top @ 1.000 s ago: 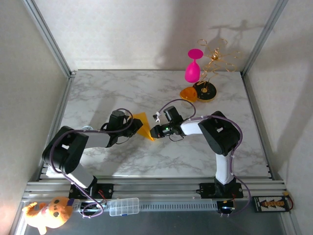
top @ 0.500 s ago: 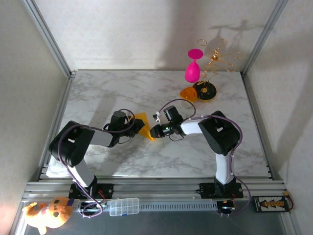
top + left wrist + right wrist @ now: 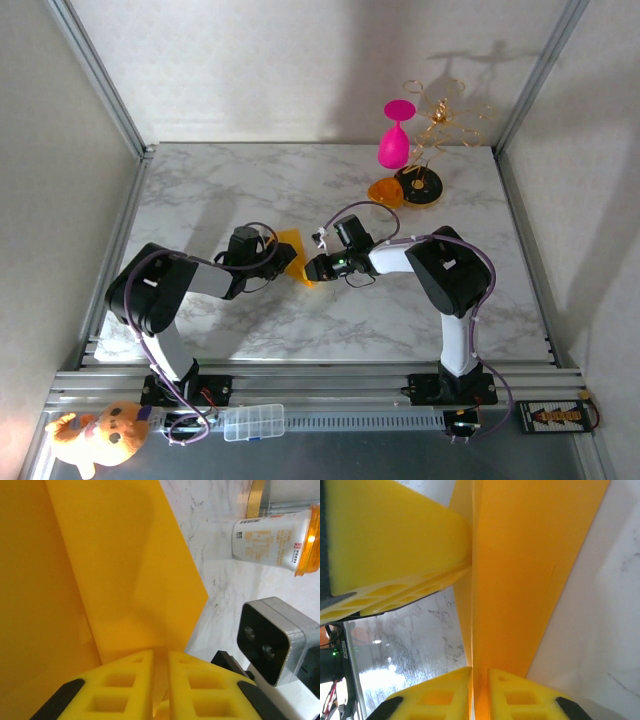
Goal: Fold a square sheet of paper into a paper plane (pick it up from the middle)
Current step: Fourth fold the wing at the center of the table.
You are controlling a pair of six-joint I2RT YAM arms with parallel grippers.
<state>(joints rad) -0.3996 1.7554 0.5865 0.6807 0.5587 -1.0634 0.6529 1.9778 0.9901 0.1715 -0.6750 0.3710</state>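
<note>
The square sheet of paper, yellow-orange and folded into a creased pointed shape, hangs just above the marble table at its middle, between my two grippers. My left gripper comes in from the left. In the left wrist view its yellow fingers are slightly apart in front of the paper. My right gripper comes in from the right. In the right wrist view the paper's folded edge fills the narrow slit of the right gripper. The left gripper's finger presses the paper from the other side.
At the back right stand a pink goblet, a gold wire stand, an orange-and-black disc and an orange dish. A white cup with an orange top lies beyond the paper. Aluminium frame posts edge the table.
My left arm has drawn in toward the middle, its elbow moving right. The visible part of the paper has become narrower. My right gripper has stayed in place.
</note>
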